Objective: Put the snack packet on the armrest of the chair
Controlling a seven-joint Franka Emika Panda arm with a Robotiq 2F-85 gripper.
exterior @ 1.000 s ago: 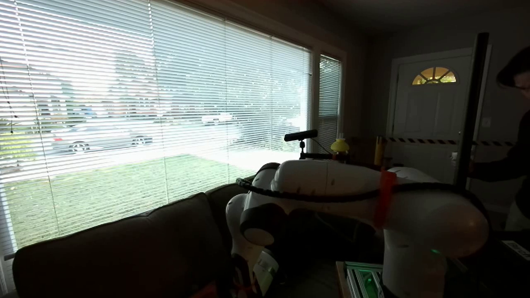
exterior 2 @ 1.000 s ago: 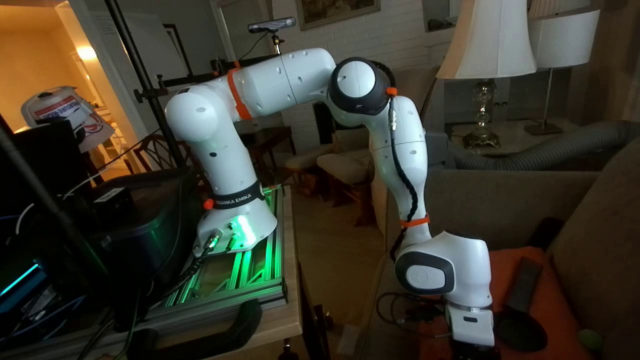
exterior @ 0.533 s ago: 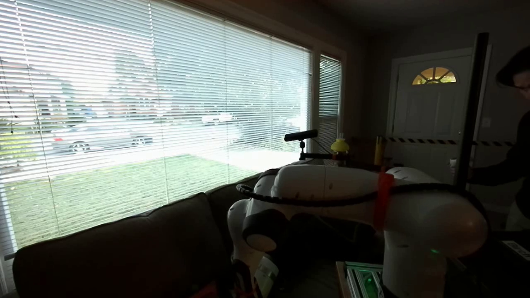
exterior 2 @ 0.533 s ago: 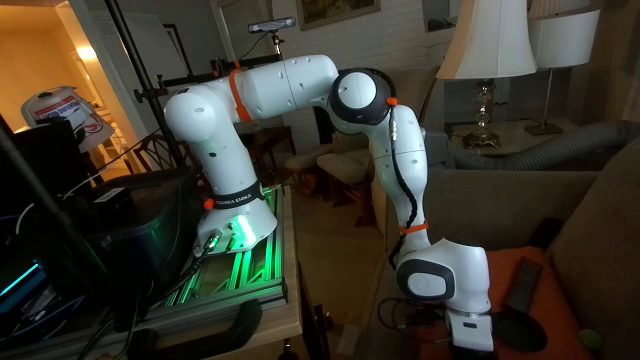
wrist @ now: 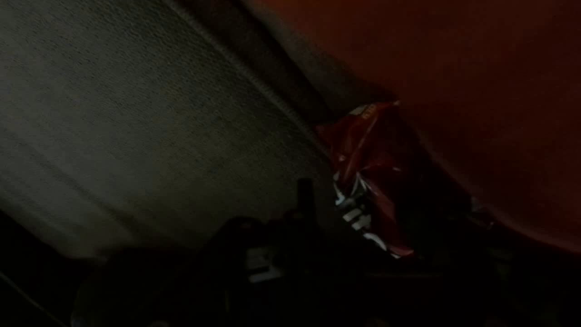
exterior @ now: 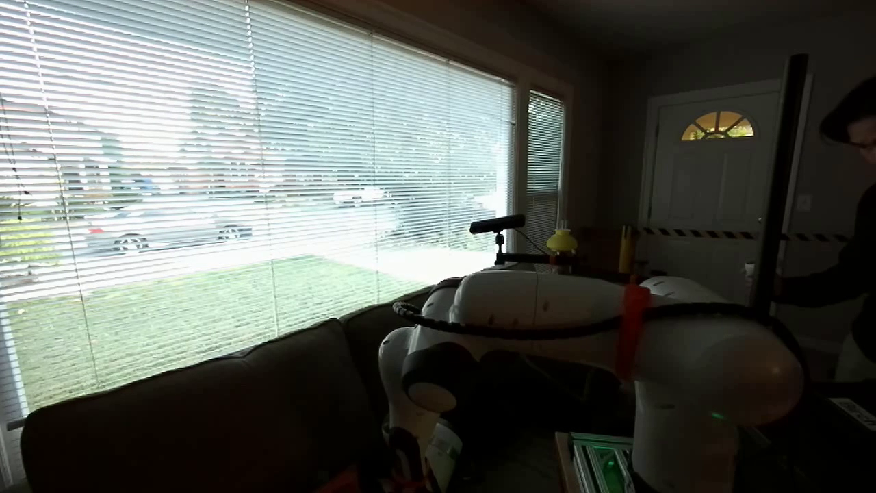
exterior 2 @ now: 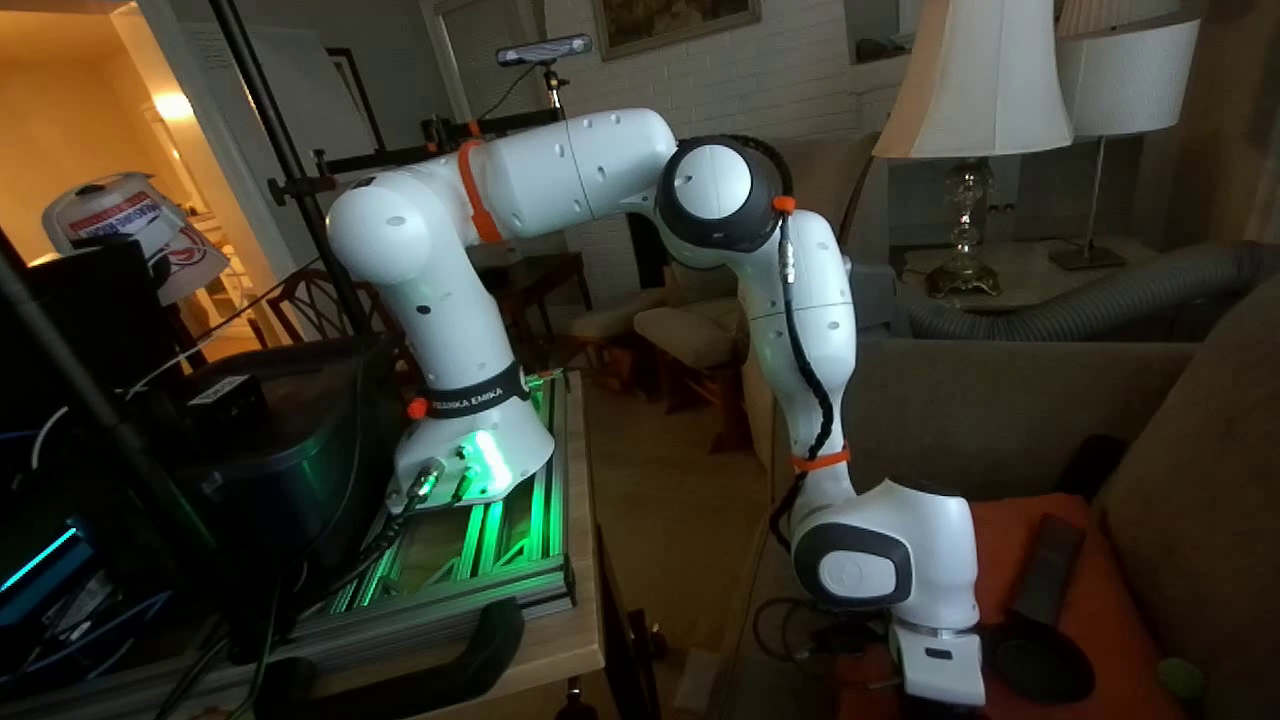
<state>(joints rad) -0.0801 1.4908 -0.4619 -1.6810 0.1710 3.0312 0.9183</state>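
Note:
The snack packet [wrist: 363, 163], shiny red with white marks, lies in the wrist view between grey-brown upholstery and an orange-red cushion. It is not visible in the exterior views. My gripper [wrist: 363, 190] is open around the packet's near part. Its left finger [wrist: 305, 195] stands apart from the packet, with upholstery showing between them. The right finger is lost in the dark. In an exterior view the gripper [exterior 2: 945, 705] is low at the bottom edge and mostly cut off. The upholstered armrest [exterior 2: 1010, 430] of the seat stands behind the hand.
The orange cushion [exterior 2: 1085, 560] lies on the seat with a dark pan-like object [exterior 2: 1045, 660] on it. A green round object [exterior 2: 1182, 677] lies near the backrest [exterior 2: 1200, 480]. A black cable [exterior 2: 785, 620] lies beside the hand. A grey hose [exterior 2: 1100, 300] runs behind the armrest.
The arm has lowered a little since one second ago. In the last half second the hand has shifted only slightly.

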